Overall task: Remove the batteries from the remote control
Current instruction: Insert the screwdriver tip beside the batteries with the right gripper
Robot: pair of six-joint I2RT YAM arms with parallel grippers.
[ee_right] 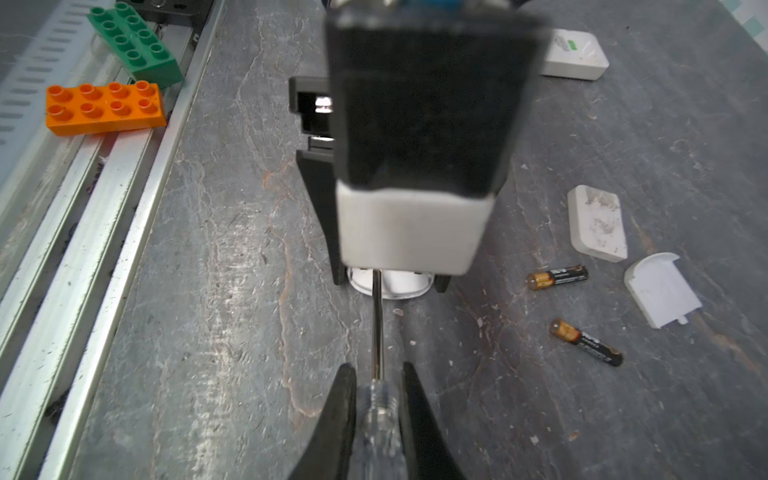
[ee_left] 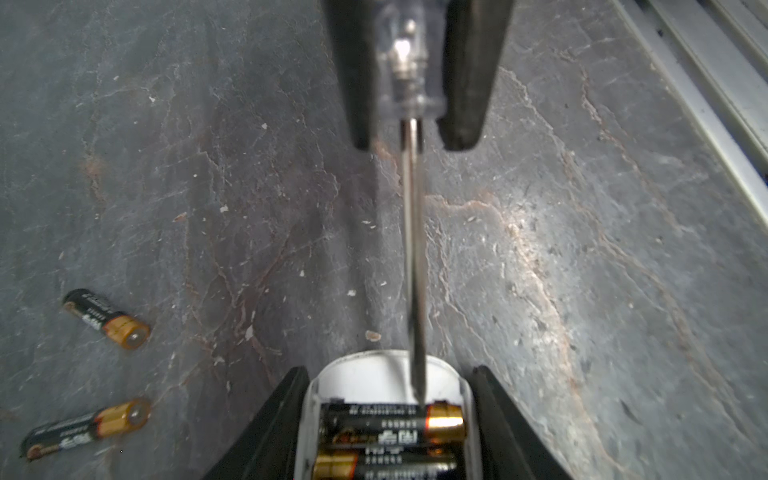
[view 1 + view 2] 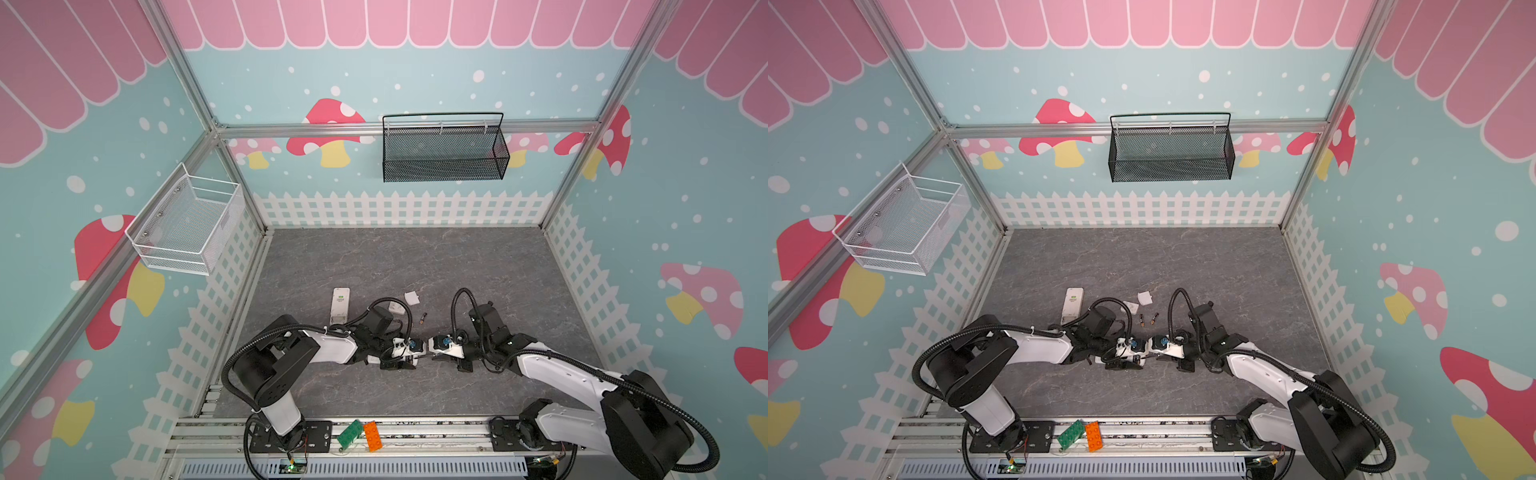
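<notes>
My left gripper (image 2: 390, 370) is shut on a white remote control (image 2: 365, 378) whose battery bay lies open. Two black and gold batteries (image 2: 395, 424) sit side by side inside it. My right gripper (image 1: 378, 368) faces it, shut on a clear-handled screwdriver (image 1: 377, 324). The shaft's tip (image 2: 419, 390) rests at the bay's edge against the nearer battery's gold end. Two loose batteries (image 1: 557, 277) (image 1: 586, 343) lie on the grey table beside the remote. In both top views the grippers (image 3: 419, 357) (image 3: 1152, 353) meet tip to tip near the table's front middle.
A second white remote (image 3: 340, 306) lies behind my left arm. Two white battery covers (image 1: 598, 222) (image 1: 663, 289) rest near the loose batteries. Green (image 1: 133, 41) and orange (image 1: 104, 108) bricks sit on the front rail. A black basket (image 3: 444, 162) and a white basket (image 3: 187, 232) hang on the walls.
</notes>
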